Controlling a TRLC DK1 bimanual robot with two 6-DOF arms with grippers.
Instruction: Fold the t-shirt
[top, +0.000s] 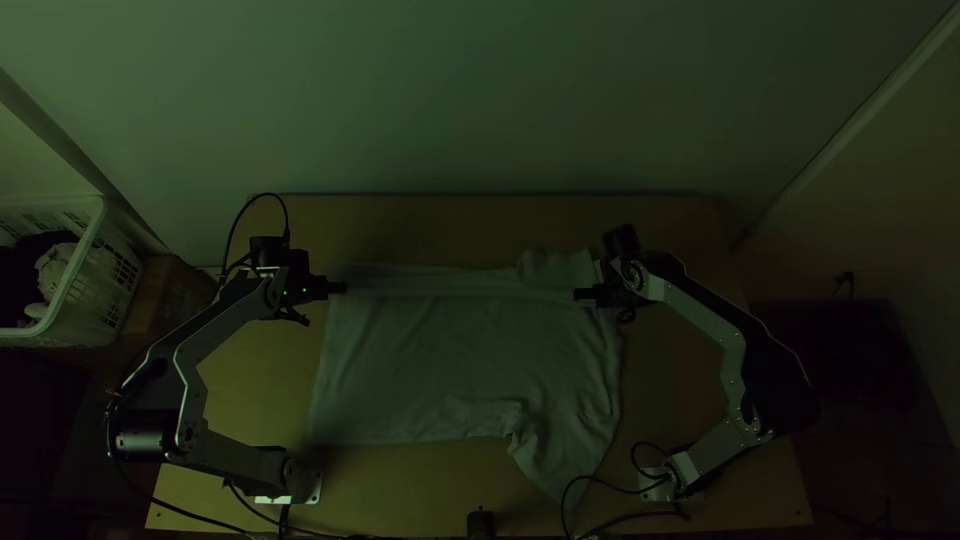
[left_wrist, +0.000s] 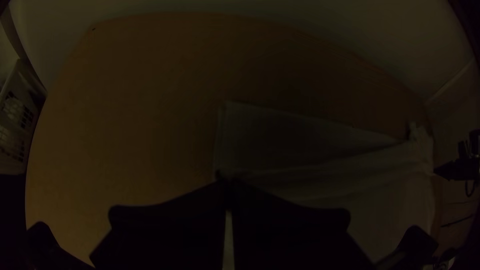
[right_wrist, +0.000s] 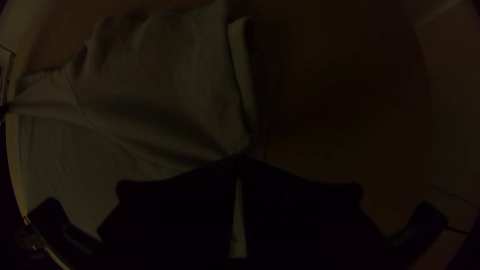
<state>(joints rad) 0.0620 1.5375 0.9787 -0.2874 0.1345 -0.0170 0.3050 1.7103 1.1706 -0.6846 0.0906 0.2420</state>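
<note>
The pale t-shirt (top: 460, 350) lies spread across the table, with a raised ridge running along its far side and a sleeve bunched at the near right. At its far left edge is my left gripper (top: 338, 287); in the left wrist view this gripper (left_wrist: 226, 182) is shut on the cloth (left_wrist: 310, 140). My right gripper (top: 582, 294) is at the far right part of the shirt. The right wrist view shows that gripper (right_wrist: 239, 159) shut on the cloth (right_wrist: 150, 95), which pulls into creases toward the fingertips. Between the two grippers the fabric stretches in a nearly straight line.
A white basket (top: 85, 280) holding cloth stands left of the table (top: 240, 380). Beyond the table's far edge rises a plain wall (top: 480, 100). Cables lie by both arm bases, and a small black object (top: 481, 522) sits at the near edge.
</note>
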